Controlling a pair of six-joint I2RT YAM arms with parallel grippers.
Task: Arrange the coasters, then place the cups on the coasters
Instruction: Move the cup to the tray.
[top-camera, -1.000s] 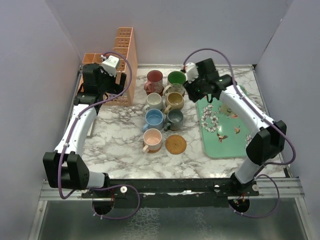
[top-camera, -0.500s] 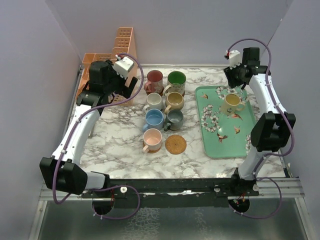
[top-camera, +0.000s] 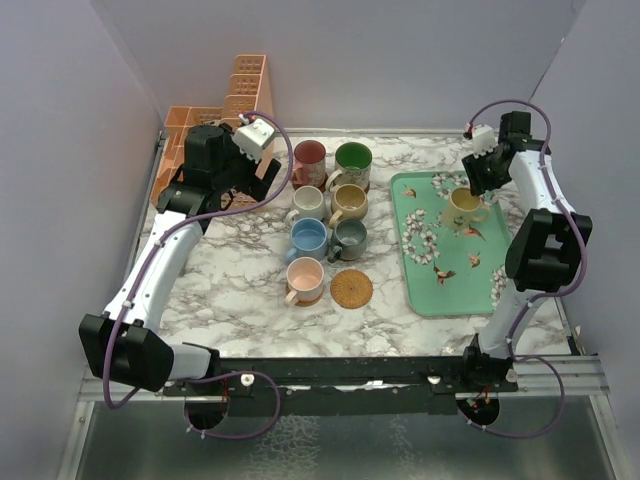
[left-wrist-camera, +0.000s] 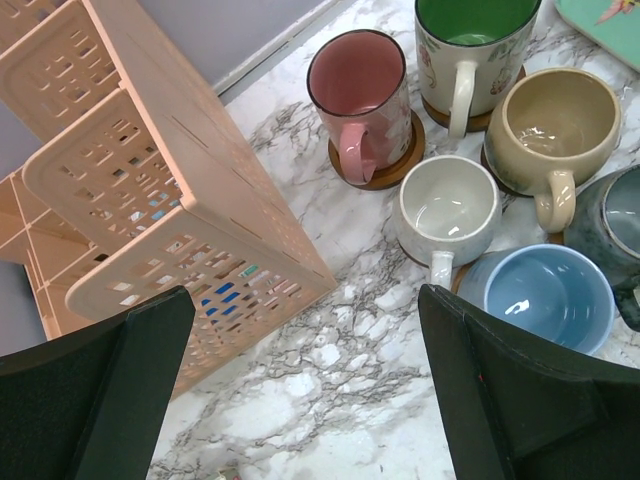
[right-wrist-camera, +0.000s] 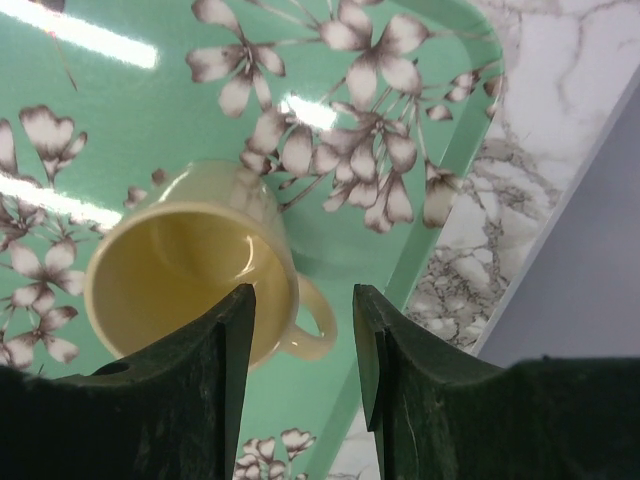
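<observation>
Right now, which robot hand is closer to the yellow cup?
Right. The right gripper hangs just over the yellow cup; the left gripper is far off beside the organiser.

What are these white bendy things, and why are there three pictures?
They are two robot arms bolted to a marble table. One picture looks down from above; the other two come from cameras on each wrist. Seven mugs stand in two rows beside a peach organiser, and one coaster is bare. The left tool is wide open, holding nothing. The right tool hangs open over a yellow cup on the green tray, gripping nothing that I can see.
</observation>
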